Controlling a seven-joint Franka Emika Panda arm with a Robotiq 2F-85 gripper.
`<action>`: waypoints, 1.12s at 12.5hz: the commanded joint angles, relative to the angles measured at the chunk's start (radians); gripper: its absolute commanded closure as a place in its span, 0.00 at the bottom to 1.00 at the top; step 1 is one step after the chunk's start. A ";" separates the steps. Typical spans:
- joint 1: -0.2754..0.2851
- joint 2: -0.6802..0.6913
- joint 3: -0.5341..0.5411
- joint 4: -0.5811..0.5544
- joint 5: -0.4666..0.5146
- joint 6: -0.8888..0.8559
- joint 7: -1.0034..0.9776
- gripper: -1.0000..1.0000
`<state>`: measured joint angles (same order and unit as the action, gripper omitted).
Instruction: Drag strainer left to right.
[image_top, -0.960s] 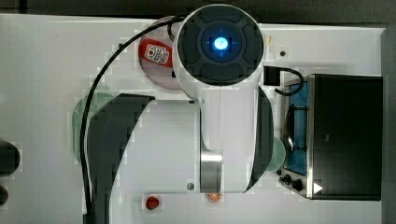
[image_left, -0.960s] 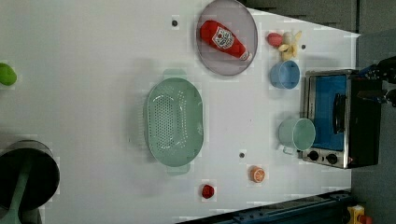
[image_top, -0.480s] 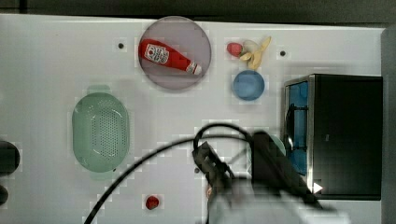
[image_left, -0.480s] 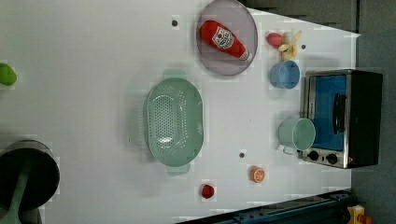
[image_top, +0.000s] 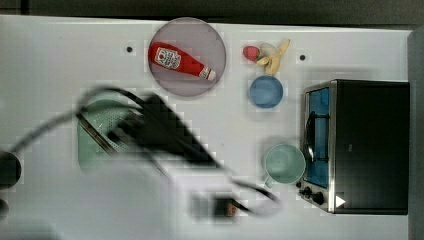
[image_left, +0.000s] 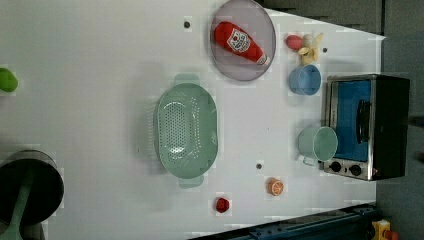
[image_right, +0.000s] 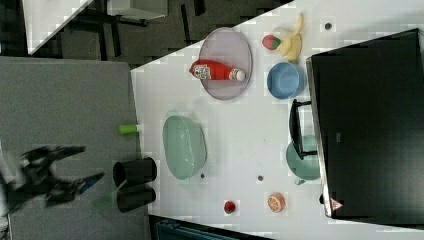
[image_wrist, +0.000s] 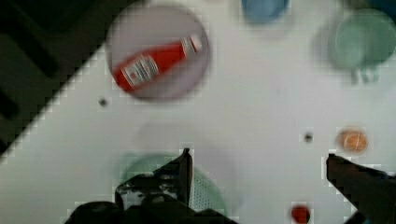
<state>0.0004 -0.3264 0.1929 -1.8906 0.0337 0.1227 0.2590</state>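
Observation:
The strainer (image_left: 186, 131), a pale mint-green colander with a holed bowl and tab handles, rests on the white table toward the left view's middle. It also shows as the strainer (image_right: 184, 147) in the right view and, half covered by my blurred arm (image_top: 165, 135), as the strainer (image_top: 92, 147) in the top view. My gripper (image_wrist: 258, 155) hangs high above the table, open, its fingers (image_wrist: 184, 170) wide apart with nothing between them. In the wrist view the strainer (image_wrist: 205, 189) lies beneath one finger. The gripper (image_right: 92, 161) looks blurred at the right view's left.
A purple plate (image_top: 210, 35) carries a ketchup bottle (image_top: 180, 61). A blue bowl (image_top: 266, 91), a mint mug (image_top: 284, 163) and a toaster oven (image_top: 370, 145) stand at the top view's right. A banana and strawberry (image_top: 267, 52), an orange slice (image_left: 275, 186) and black cups (image_right: 134, 172) sit around.
In the top view my arm has swung from the middle down and across to the top view's left, over the strainer. The strainer and the other objects have stayed put.

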 joint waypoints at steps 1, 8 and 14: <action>0.040 0.186 0.159 -0.056 0.019 0.028 0.387 0.00; 0.046 0.505 0.372 -0.127 0.006 0.376 0.984 0.00; 0.048 0.699 0.355 -0.295 -0.043 0.813 0.985 0.00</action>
<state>0.0784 0.3625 0.5684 -2.1758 -0.0256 0.8945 1.2031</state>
